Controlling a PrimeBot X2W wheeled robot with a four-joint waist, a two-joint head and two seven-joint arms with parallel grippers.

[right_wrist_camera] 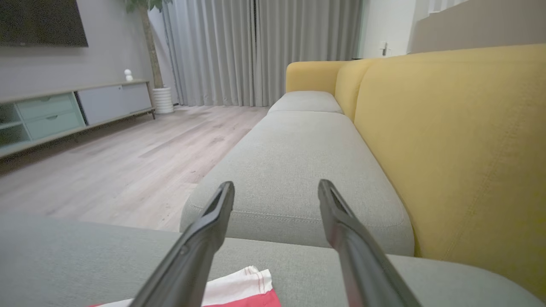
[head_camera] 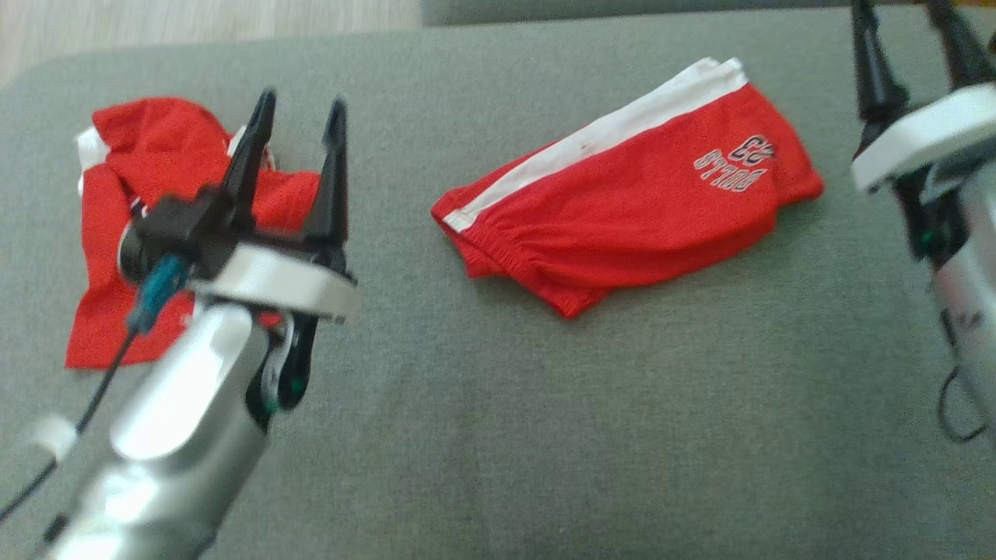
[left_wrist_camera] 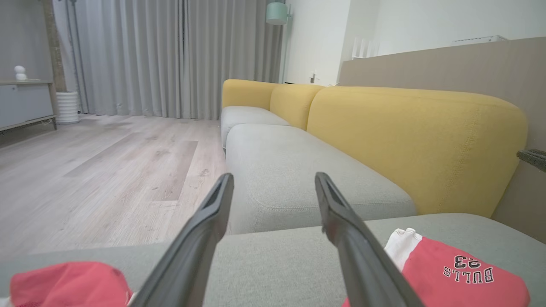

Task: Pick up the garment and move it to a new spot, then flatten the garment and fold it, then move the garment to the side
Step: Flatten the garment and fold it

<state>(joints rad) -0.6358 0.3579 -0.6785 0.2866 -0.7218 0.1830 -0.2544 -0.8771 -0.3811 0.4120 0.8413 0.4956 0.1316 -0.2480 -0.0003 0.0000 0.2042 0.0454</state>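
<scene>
A red garment (head_camera: 630, 194) with a white side stripe and "BULLS 23" print lies folded in the middle of the grey cushion (head_camera: 498, 435). It also shows in the left wrist view (left_wrist_camera: 452, 277), and its white edge in the right wrist view (right_wrist_camera: 239, 285). My left gripper (head_camera: 303, 103) hovers open and empty over a second, crumpled red garment (head_camera: 148, 155) at the left, seen low in the left wrist view (left_wrist_camera: 68, 283). Its fingers (left_wrist_camera: 274, 179) are spread. My right gripper (head_camera: 903, 23) is open and empty at the far right, beside the folded garment, fingers apart (right_wrist_camera: 276, 186).
A yellow backrest (left_wrist_camera: 418, 145) runs along the right side of the grey seat cushions (right_wrist_camera: 294, 170). Past the cushion's edge lies wooden floor (left_wrist_camera: 106, 170), with curtains (right_wrist_camera: 256, 51) and a low cabinet (right_wrist_camera: 64, 115) further off.
</scene>
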